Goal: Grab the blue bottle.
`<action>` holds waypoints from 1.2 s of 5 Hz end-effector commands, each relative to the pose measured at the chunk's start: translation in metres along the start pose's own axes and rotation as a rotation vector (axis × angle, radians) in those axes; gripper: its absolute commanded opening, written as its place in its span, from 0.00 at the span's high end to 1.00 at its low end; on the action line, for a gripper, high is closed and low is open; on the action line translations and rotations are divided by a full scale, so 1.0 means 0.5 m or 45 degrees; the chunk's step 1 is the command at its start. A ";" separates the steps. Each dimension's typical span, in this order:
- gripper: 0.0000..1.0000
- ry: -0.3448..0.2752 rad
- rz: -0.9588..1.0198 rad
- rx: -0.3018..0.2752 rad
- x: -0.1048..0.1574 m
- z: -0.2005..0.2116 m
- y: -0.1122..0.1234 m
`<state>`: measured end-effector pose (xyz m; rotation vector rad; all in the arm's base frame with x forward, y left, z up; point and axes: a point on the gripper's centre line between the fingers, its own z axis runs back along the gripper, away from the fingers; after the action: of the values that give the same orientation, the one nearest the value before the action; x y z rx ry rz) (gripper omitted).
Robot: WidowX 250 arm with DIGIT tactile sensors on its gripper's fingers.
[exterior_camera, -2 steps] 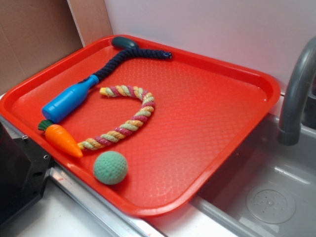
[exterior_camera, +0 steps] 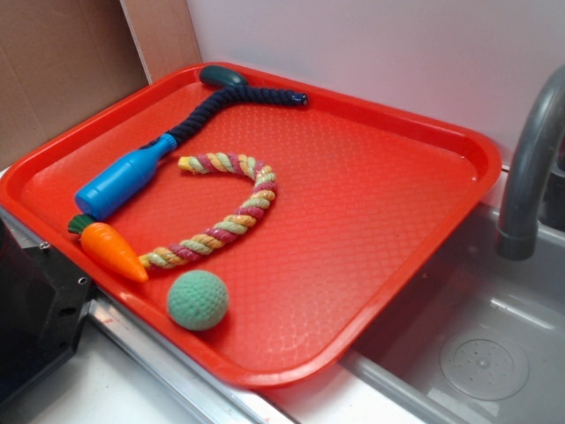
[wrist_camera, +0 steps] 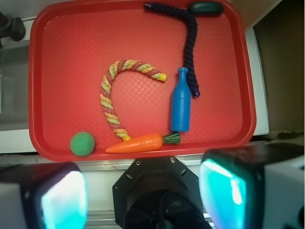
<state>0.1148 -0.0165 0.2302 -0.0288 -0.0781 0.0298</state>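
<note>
The blue bottle lies on its side on the red tray, at the tray's left side in the exterior view, its neck toward the dark rope. My gripper hangs well above and short of the tray's near edge, over the robot's black base. It is open, its two teal-padded fingers wide apart with nothing between them. The gripper itself does not show in the exterior view.
On the tray also lie an orange carrot, a teal-green ball, a multicoloured rope and a dark navy rope. A sink basin and grey faucet stand to the right. The black base sits at lower left.
</note>
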 end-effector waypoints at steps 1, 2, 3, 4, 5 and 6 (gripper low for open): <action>0.00 0.003 -0.149 0.025 0.023 -0.122 0.037; 0.00 0.045 -0.113 0.013 0.030 -0.189 0.076; 0.00 -0.029 0.080 -0.052 0.035 -0.252 0.114; 0.00 0.010 0.123 0.007 0.060 -0.291 0.126; 0.00 0.011 0.129 0.084 0.083 -0.337 0.129; 0.00 0.046 0.121 0.082 0.096 -0.365 0.126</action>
<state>0.1685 0.0416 0.0426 0.0236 -0.0013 0.1409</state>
